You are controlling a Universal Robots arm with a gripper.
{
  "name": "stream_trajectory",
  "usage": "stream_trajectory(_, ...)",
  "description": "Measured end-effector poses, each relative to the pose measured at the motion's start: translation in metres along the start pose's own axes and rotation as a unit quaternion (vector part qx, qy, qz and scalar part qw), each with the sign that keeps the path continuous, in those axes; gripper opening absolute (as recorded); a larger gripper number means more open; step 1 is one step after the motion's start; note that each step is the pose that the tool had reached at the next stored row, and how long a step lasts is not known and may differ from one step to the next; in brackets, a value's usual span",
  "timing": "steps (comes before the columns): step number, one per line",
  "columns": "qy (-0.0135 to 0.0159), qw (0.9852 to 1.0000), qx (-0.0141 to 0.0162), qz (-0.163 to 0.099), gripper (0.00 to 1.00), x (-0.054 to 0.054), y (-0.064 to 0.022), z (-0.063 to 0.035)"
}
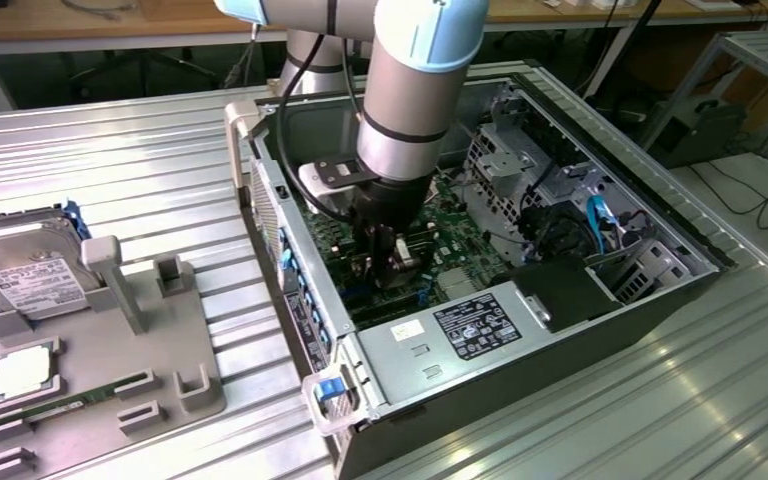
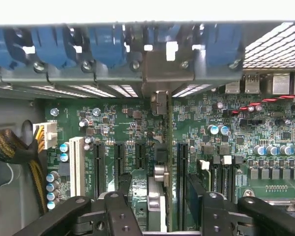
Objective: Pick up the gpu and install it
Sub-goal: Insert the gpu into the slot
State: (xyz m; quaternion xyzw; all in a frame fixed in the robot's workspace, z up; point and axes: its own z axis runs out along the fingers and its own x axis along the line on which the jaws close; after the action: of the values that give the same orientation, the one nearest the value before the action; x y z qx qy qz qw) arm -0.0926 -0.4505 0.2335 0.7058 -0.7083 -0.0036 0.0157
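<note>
While the gripper (image 2: 164, 216) hangs deep in the open computer case (image 1: 271, 200), near the centre of the exterior view, its jaws stand apart, one on each side of the gpu (image 2: 170, 147), and neither pad appears to press on it. In the wrist view the card is seen edge-on, upright on the green motherboard (image 2: 113, 123) among the long black expansion slots (image 2: 98, 167), with its metal end reaching toward the row of blue retention clips (image 2: 108, 44) at the case's rear wall. I judge the card to be standing in its slot, though whether it is fully home cannot be told from here. To do this step well, the card's edge should sit level along the whole slot, not raised at one end, and its metal end should lie flush against the rear opening; any lift of the arm should run straight up, so a finger does not catch the card and tilt it. The hard drive (image 1: 24, 280) lies on the grey tray (image 1: 117, 350) at nine o'clock in the exterior view, and the memory stick (image 1: 71, 408) at eight o'clock, both well apart from the work.
</note>
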Motion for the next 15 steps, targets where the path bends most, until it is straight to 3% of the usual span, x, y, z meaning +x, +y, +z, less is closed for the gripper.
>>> stream_trajectory(8,0.0,1.0,0.0008,0.0,0.57,-0.002,0.0004,-0.0063)
stream_trajectory(10,-0.0001,1.0,0.0011,0.0,0.62,-0.003,0.0005,-0.008)
stream_trajectory(12,0.0001,1.0,0.0015,0.0,0.81,-0.004,0.0007,-0.011)
stream_trajectory(14,0.0001,1.0,0.0018,0.0,0.81,-0.005,0.0007,-0.0133)
stream_trajectory(15,0.0,1.0,0.002,0.0,0.87,-0.006,0.0008,-0.0146)
